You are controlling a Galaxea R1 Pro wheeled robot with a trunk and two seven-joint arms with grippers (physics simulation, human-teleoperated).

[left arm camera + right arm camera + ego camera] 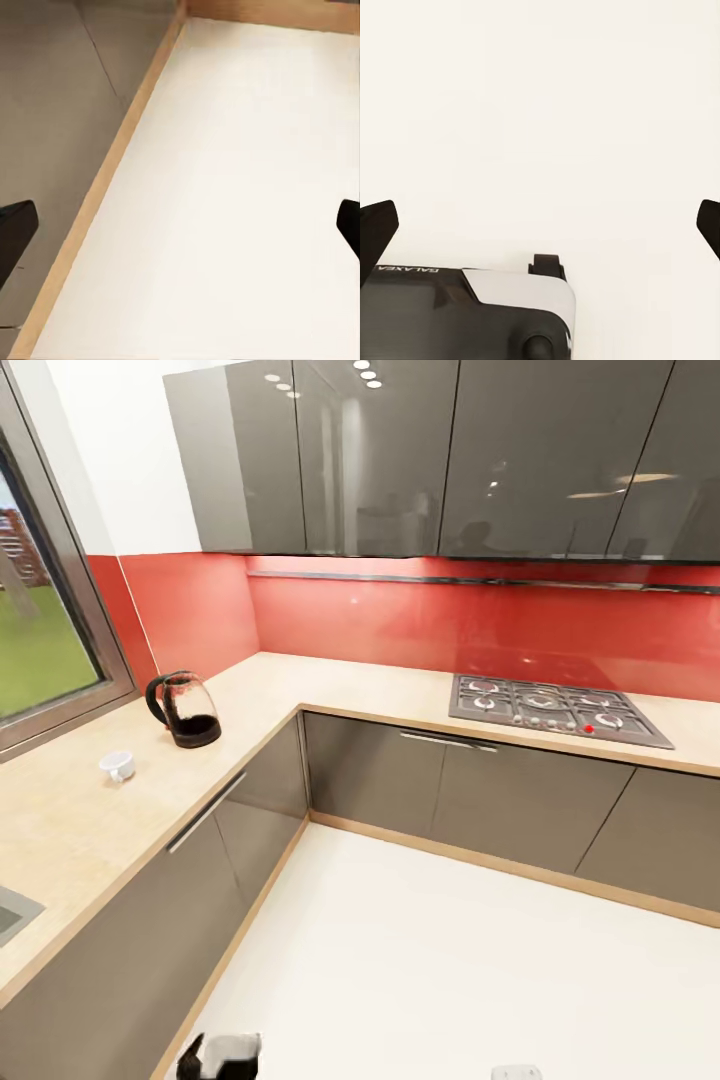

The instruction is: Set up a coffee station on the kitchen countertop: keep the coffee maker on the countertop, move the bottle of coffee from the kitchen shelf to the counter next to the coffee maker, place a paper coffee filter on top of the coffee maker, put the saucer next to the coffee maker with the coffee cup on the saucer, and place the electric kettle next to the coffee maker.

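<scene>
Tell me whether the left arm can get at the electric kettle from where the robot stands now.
Probably not yet. The electric kettle sits far back on the kitchen countertop, while the left gripper hangs open over the floor; nothing blocks it.

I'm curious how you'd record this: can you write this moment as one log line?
phase: in transit | left end effector: open, empty | right end effector: open, empty | electric kettle, coffee cup: on kitchen countertop, apart

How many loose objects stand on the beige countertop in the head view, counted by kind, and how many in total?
Electric kettle: 1
Coffee cup: 1
Total: 2
Both stand on the kitchen countertop near the window; the built-in gas hob is not counted.
</scene>
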